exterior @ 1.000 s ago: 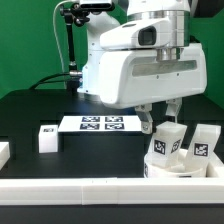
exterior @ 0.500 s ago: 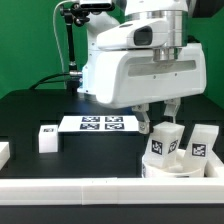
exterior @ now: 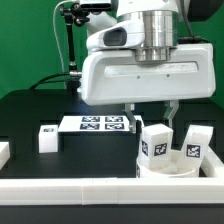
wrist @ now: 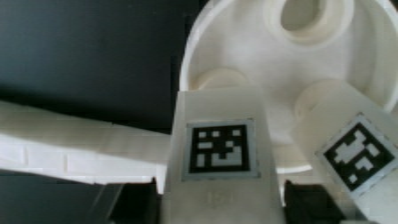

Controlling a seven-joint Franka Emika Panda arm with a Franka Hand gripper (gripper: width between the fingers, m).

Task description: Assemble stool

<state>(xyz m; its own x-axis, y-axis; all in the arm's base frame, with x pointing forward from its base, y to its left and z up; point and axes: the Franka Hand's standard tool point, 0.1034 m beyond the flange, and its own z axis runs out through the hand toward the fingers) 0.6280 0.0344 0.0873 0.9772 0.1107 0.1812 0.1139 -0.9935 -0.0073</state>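
The round white seat (exterior: pixel 176 166) sits at the front of the exterior view's right, against the front rail. Two white block legs stand on it. My gripper (exterior: pixel 150 122) comes down from above and is shut on the left one (exterior: pixel 155 141). The second leg (exterior: pixel 194 144) stands free beside it. The wrist view shows the held leg (wrist: pixel 221 140) with its tag between my dark fingers (wrist: pixel 134 205). It also shows my gripper (wrist: pixel 224 205), the second leg (wrist: pixel 365 150) and the seat (wrist: pixel 267 50). A third leg (exterior: pixel 46 137) stands alone on the table at the left.
The marker board (exterior: pixel 100 123) lies flat behind the middle of the table. A long white rail (exterior: pixel 90 190) runs along the front edge and shows in the wrist view (wrist: pixel 71 150). A white part (exterior: pixel 4 152) lies at the far left. A black stand (exterior: pixel 70 45) rises at the back.
My gripper has turned and shifted toward the exterior view's left. The held leg, the second leg and the seat have moved left with it.
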